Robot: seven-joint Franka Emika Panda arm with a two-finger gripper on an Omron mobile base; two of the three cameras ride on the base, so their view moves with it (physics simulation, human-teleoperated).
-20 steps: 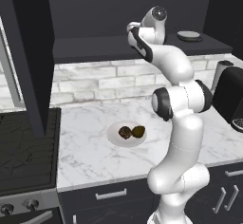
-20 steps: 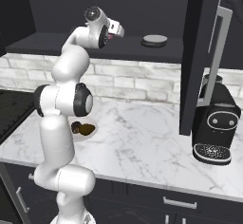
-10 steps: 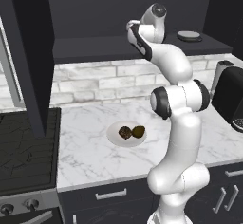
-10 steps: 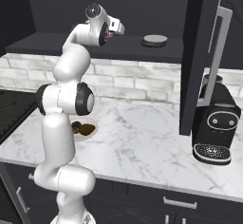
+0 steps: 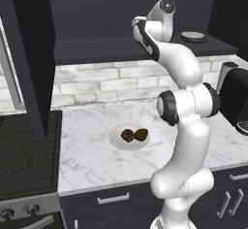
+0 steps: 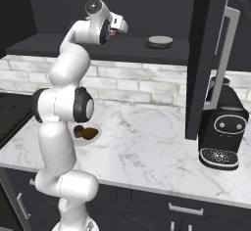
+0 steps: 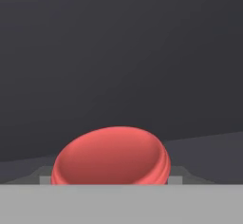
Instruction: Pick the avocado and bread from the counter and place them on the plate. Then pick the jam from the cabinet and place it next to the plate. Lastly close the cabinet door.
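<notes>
Since a second ago, little has shifted: the arm is still raised to the open cabinet point(image 5: 121, 24), with the hand perhaps a touch farther along the shelf, and the base views have not moved. Up at shelf height the claw point(image 6: 113, 32) sits at the end of the wrist, and a speck of red, the jam point(image 6: 113, 31), shows right at its tip in the right base view. From the hand view the jam point(image 7: 111, 155) fills the lower middle as a broad red dome, very close to the camera, with dark cabinet behind it. The fingertips are hidden by the jar, so I cannot tell whether the claw grips it or merely brackets it. Down on the counter point(image 5: 97, 145), the plate point(image 5: 116, 140) carries the bread point(image 5: 128, 135) and the avocado point(image 5: 141, 134), side by side and touching. A grey disc point(image 6: 160, 41) lies on the shelf, well to the arm's right. One cabinet door point(image 6: 203, 54) hangs open beside the coffee machine point(image 6: 223, 132). A stove point(image 5: 24, 160) adjoins the counter on the left.
</notes>
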